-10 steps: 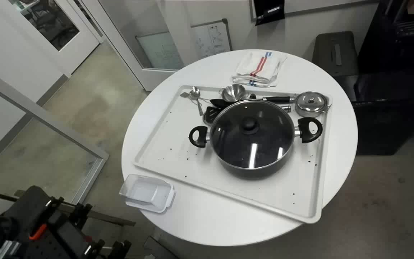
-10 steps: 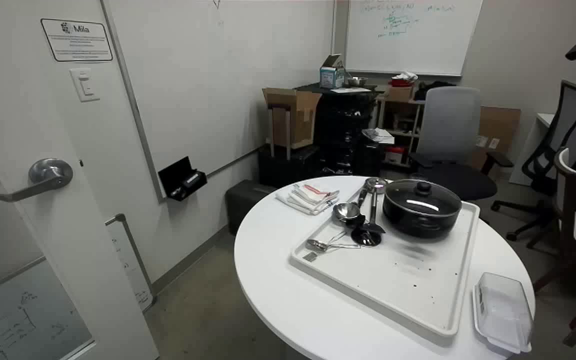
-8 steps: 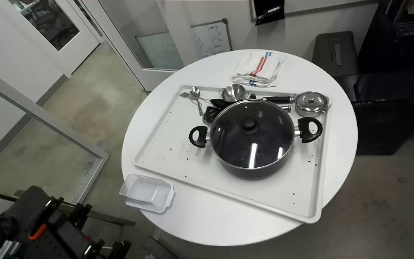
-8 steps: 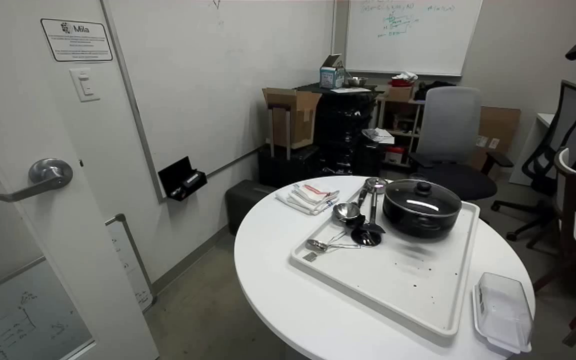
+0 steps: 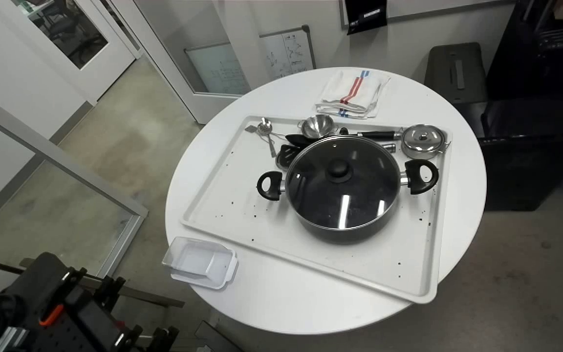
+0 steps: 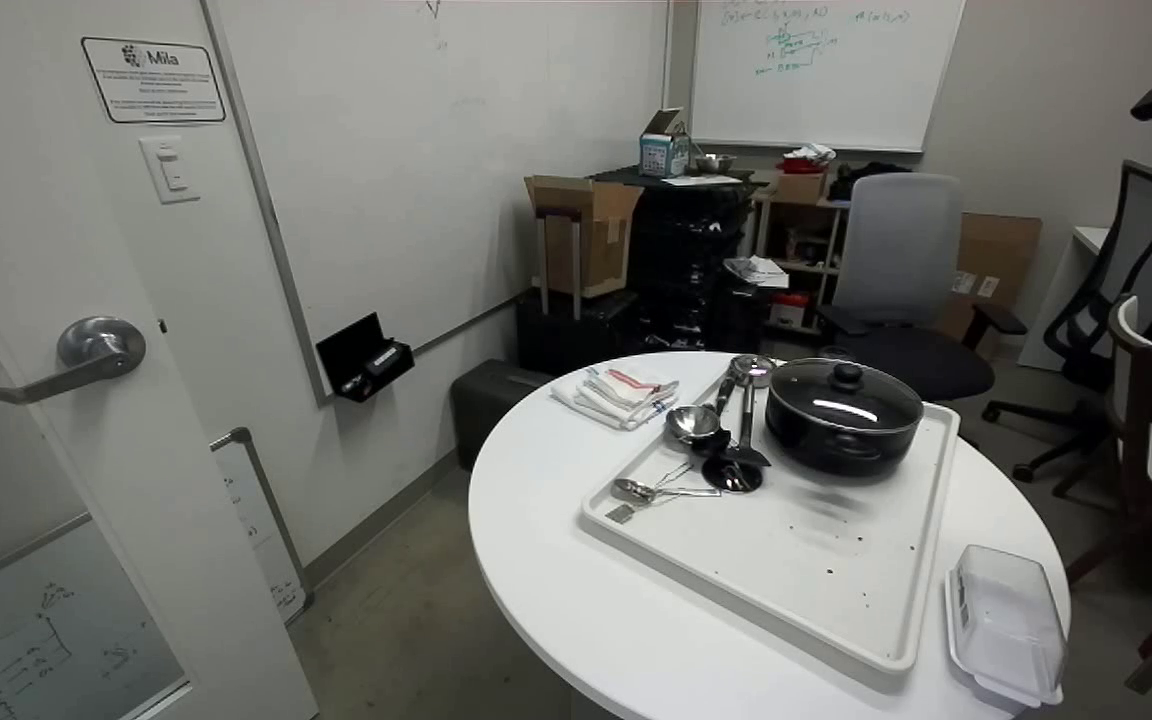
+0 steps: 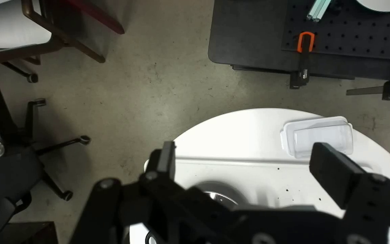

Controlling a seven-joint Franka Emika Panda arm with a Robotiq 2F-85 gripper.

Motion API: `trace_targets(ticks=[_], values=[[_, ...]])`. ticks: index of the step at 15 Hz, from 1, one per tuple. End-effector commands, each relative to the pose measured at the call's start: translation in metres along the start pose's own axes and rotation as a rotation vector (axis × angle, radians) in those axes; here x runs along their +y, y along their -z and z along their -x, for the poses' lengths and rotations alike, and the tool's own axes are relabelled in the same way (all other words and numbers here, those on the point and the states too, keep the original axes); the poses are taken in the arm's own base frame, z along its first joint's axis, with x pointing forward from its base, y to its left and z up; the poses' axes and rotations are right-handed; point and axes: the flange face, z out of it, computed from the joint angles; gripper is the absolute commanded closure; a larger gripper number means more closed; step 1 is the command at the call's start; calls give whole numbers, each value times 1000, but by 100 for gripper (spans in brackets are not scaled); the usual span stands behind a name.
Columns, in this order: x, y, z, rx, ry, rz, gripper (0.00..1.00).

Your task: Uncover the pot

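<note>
Box [image 5: 201,264] of clear, oblong plastic sits left of and nearer the camera than the wide, shallow, round, two-handled black pot [image 5: 342,236], in an exterior view. Next rightward come a silver metal spoon [image 5: 264,129] and a slotted black utensil [image 5: 288,156], both beyond the pot on its left, the utensil just beside it. A round, metal-rimmed glass lid [image 5: 328,195] rests on the pot, a black knob [image 5: 338,168] at its middle, so I judge nothing is uncovered yet. Right of and beyond the pot stands a small round silver pan [image 5: 423,141].

Only the wrist view shows my claw [image 7: 244,148]: jaws spread wide, pinching nothing, the pot seemingly mostly hidden behind it. To do this well, I should centre above the knob, descend with a jaw on each side, grip without pressing the glass, then lift level until the lid fully clears the pot.
</note>
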Motion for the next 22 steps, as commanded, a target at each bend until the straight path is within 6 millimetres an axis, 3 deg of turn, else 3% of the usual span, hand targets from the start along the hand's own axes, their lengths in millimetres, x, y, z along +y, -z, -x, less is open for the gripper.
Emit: trace_targets(ticks=[1, 5, 9, 14, 22], values=[[10, 0, -11, -18, 34, -7, 0], [32, -5, -31, -18, 95, -29, 0], [63, -13, -64, -23, 174, -42, 0], [93, -30, -121, -48, 309, -36, 0], [116, -69, -217, -82, 404, -27, 0]])
